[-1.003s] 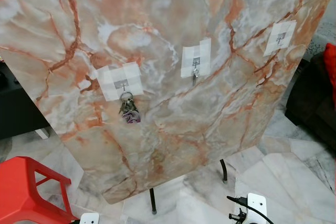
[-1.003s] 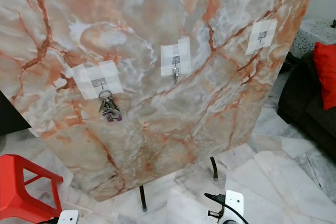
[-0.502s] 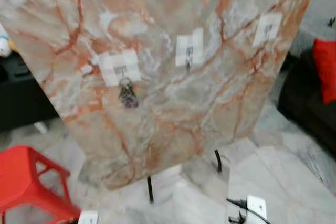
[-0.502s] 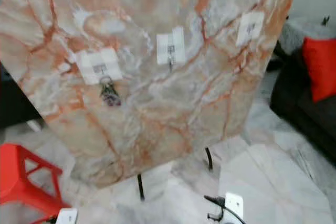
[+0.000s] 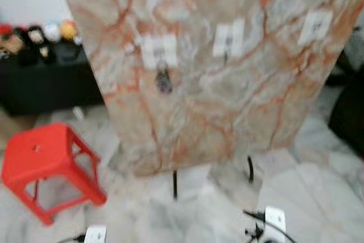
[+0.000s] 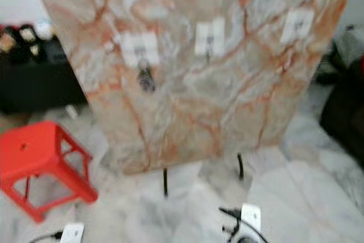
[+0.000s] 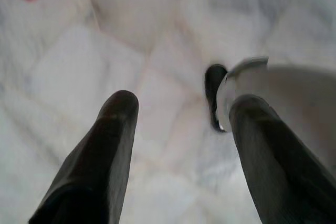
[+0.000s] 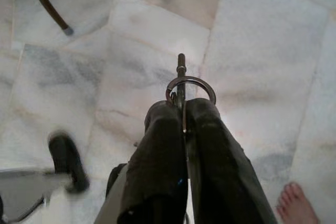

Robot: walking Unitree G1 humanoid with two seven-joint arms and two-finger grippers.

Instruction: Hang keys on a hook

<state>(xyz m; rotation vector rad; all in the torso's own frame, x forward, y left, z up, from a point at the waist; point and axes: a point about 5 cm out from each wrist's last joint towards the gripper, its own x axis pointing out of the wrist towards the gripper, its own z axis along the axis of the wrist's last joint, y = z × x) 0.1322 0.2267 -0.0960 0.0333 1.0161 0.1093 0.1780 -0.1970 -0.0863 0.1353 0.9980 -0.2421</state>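
Right claw (image 8: 182, 109) was pressed together on a key ring (image 8: 190, 86), a thin metal loop standing just past the black fingertips, with a narrow key shaft (image 8: 181, 74) beside it. Most of the key was hidden between the fingers. The claw hung over the pale veined marble floor (image 8: 262, 51); a bare foot (image 8: 296, 203) was cut off at the frame corner.

Left claw (image 7: 181, 107) was spread, its two smooth, rounded black fingers well apart and holding nothing, above the same floor. The picture was blurred.

The head views were blurred. A large board (image 5: 227, 83) with an orange-veined marble pattern stood tilted on thin dark legs (image 5: 174, 183). Three hooks on white patches sat across it; hook shapes could not be made out. A dark bunch of keys (image 5: 163, 81) hung from the left hook (image 5: 160, 55); a small key hung from the middle hook (image 5: 228, 41) and the right hook (image 5: 316, 27) appeared bare. A red plastic stool (image 5: 48, 166) stood on the floor at the robot's left.
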